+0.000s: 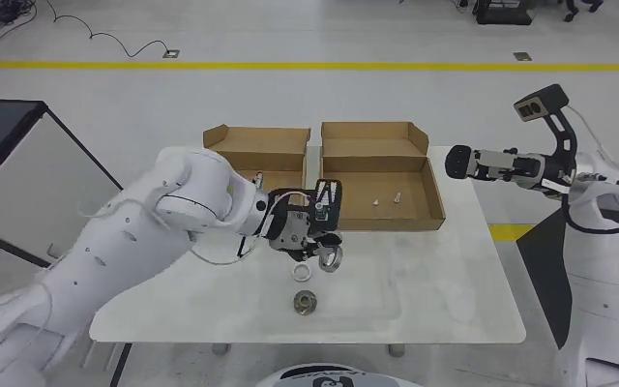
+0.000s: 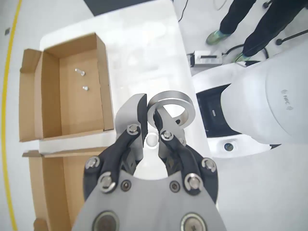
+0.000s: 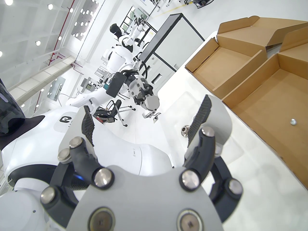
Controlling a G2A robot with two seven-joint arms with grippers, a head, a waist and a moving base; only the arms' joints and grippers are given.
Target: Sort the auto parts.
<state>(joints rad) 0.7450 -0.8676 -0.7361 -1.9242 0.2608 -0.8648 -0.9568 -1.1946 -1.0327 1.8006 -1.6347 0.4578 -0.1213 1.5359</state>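
Note:
My left gripper (image 2: 150, 106) is shut on the rim of a grey metal ring (image 2: 170, 108), held above the table in front of the boxes; in the top view the ring (image 1: 331, 258) hangs below that gripper (image 1: 324, 218). A small white ring (image 1: 301, 273) and a metal bearing (image 1: 304, 302) lie on the table just beneath. The right cardboard box (image 1: 432, 198) holds two bolts (image 1: 374, 202). The left cardboard box (image 1: 232, 147) is partly hidden by the arm. My right gripper (image 3: 146, 114) is open and holds nothing, off the right box's far right corner (image 1: 456, 162).
The white table (image 1: 435, 290) has free room at the front right. A black-framed cabinet (image 1: 24, 145) stands to the left of the table. A yellow floor line (image 1: 309, 66) runs behind the boxes.

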